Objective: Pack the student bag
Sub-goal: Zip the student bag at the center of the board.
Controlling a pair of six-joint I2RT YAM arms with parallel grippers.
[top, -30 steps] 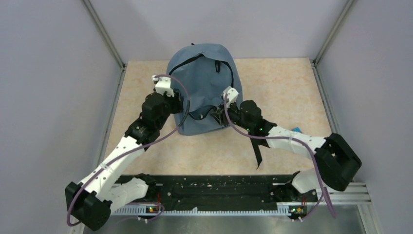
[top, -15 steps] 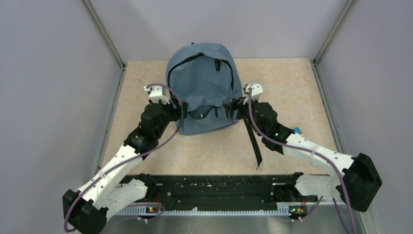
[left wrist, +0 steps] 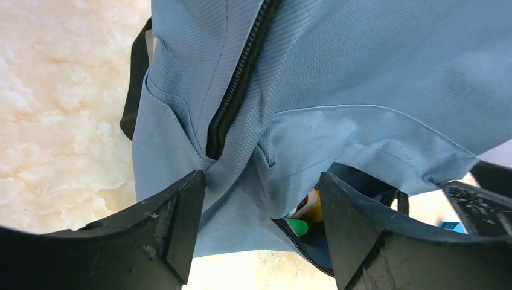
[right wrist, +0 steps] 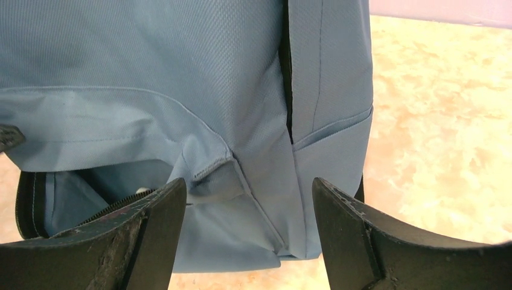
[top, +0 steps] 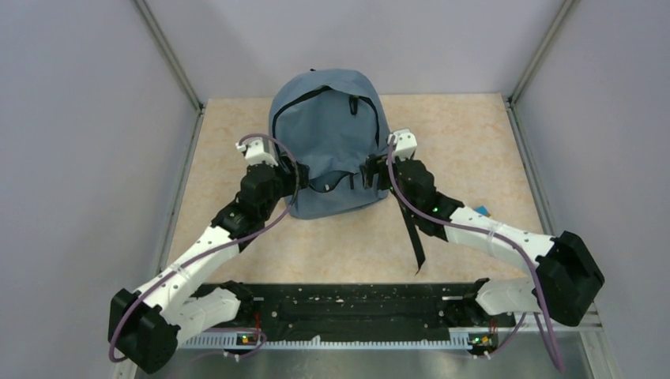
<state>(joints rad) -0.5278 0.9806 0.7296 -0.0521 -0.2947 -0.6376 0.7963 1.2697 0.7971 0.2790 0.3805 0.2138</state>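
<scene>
Now: student bag [top: 332, 118] lies on table [top: 474, 142], centre-far, front pocket [top: 332, 188] gaping. Left gripper [top: 295, 177] and right gripper [top: 370, 172] flank pocket's two corners, jaws of both spread, fabric between, nothing pinched. Likely placed so as to grab corners and steady pocket mouth.

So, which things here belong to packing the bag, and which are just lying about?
Job: student bag; left gripper and right gripper, both open at its front pocket; green and yellow items inside that pocket.
Lying about: small blue object on the table.
</scene>
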